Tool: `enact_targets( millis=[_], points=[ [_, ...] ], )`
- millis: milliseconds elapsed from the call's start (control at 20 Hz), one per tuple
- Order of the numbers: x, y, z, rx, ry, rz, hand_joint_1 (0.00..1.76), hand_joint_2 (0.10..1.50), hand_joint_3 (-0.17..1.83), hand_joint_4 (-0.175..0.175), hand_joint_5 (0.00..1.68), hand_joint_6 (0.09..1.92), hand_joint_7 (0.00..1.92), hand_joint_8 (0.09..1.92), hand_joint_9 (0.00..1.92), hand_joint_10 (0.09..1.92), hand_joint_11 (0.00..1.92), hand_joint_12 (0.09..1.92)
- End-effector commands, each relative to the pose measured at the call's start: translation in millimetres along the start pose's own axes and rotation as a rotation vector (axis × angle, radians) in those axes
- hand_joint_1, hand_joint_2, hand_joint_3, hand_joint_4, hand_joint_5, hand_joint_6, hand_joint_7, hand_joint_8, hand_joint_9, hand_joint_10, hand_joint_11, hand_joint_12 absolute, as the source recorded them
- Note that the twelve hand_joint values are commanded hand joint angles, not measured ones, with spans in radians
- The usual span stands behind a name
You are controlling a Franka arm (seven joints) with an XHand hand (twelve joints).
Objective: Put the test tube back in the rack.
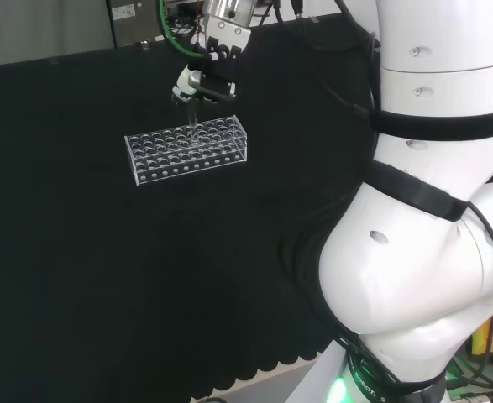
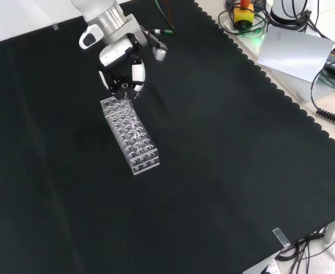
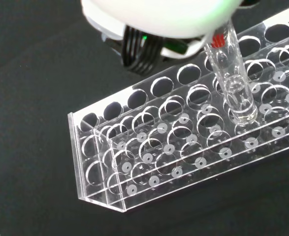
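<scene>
In the head view's upper left, the hand [image 1: 202, 82] pinches the test tube [image 3: 231, 78], its tip entering the rack [image 1: 187, 149]; seating and release remain.

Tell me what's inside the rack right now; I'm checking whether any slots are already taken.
The clear rack shows rows of empty round holes. The one test tube, held by the hand, has its bottom entering a hole. The hand covers the tube's top.

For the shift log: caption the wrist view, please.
Hand holds the tube upright, its tip entering a rack hole.
</scene>
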State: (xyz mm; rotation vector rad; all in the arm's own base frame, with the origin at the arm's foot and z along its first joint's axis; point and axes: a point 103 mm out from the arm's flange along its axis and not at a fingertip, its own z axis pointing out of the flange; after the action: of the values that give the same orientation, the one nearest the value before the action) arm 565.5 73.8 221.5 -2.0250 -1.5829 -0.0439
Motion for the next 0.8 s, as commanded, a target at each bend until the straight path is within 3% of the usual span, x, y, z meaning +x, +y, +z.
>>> enact_targets(
  millis=[50, 800],
  points=[
    [-10.4, 1.9, 10.1, 0.015, 0.004, 0.001, 1.24, 0.63, 0.62, -0.175, 1.43, 0.36, 1.77, 0.40, 1.68, 0.74, 1.35, 0.86],
    [-8.9, 9.0, 19.6, 0.043, -0.012, 0.011, 1.24, 0.63, 0.62, -0.175, 1.43, 0.36, 1.77, 0.40, 1.68, 0.74, 1.35, 0.86]
  ],
)
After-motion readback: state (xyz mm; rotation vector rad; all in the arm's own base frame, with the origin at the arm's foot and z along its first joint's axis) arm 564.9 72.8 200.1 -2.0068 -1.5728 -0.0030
